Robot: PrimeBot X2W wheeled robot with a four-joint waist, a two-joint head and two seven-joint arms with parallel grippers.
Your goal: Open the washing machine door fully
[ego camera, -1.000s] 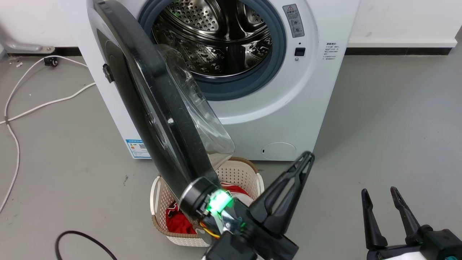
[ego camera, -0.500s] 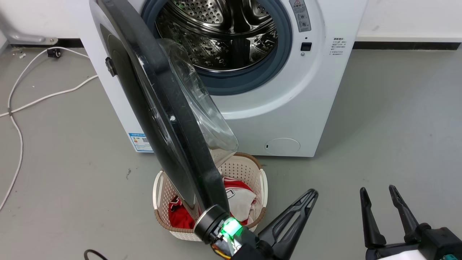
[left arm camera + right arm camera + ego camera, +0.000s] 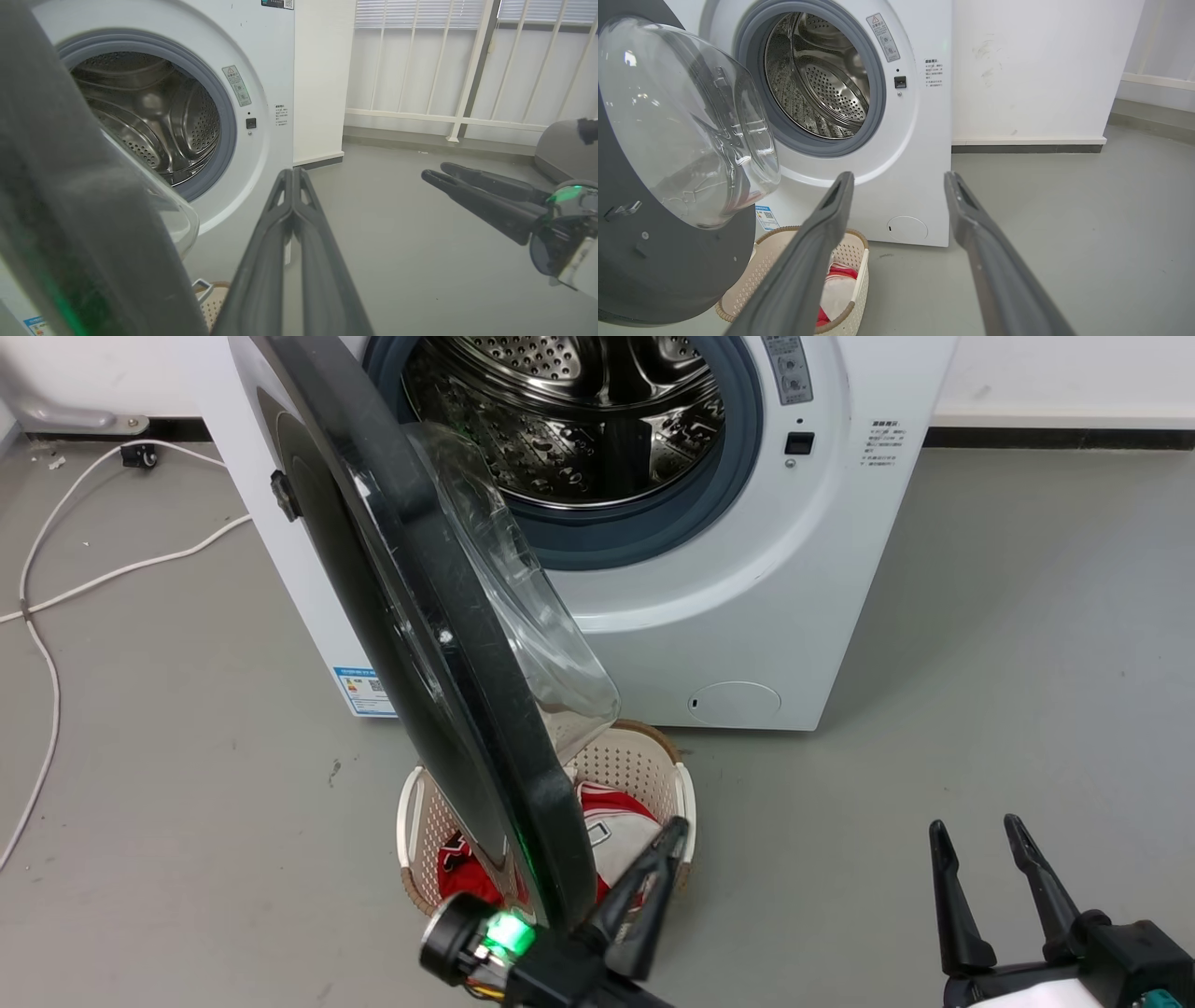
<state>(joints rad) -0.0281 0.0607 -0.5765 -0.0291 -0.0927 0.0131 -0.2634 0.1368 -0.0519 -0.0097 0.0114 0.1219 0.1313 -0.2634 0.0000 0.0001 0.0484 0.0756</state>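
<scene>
A grey floor (image 3: 980, 663) runs to a white wall (image 3: 1027, 373) with a dark baseboard (image 3: 1055, 437). White cables (image 3: 140, 565) trail over the floor at the far left. In the left wrist view, white vertical bars (image 3: 467, 70) line the room's far side.

The washing machine (image 3: 747, 616) stands against the wall, its steel drum (image 3: 579, 429) exposed inside the grey gasket (image 3: 653, 532). A blue label (image 3: 359, 689) sits at its lower left front corner and a round hatch (image 3: 735, 702) at its lower right. The washing machine door (image 3: 439, 644) is hinged on the left of the opening and swung well out, nearly edge-on in the head view, with its clear glass bowl facing the drum. Its lower rim hangs above a beige laundry basket (image 3: 644, 761) on the floor just in front of the machine, which holds red and white clothes (image 3: 616, 821).

The left gripper (image 3: 674, 829) reaches up from the bottom edge of the head view, angled up and to the right. Its fingers are pressed together on nothing, just beside the door's lower rim; whether they touch it cannot be told. A green light glows on its wrist.

The right gripper (image 3: 976, 831) stands low at the right, well apart from the door, its fingers pointing toward the machine and parted with nothing between them.
</scene>
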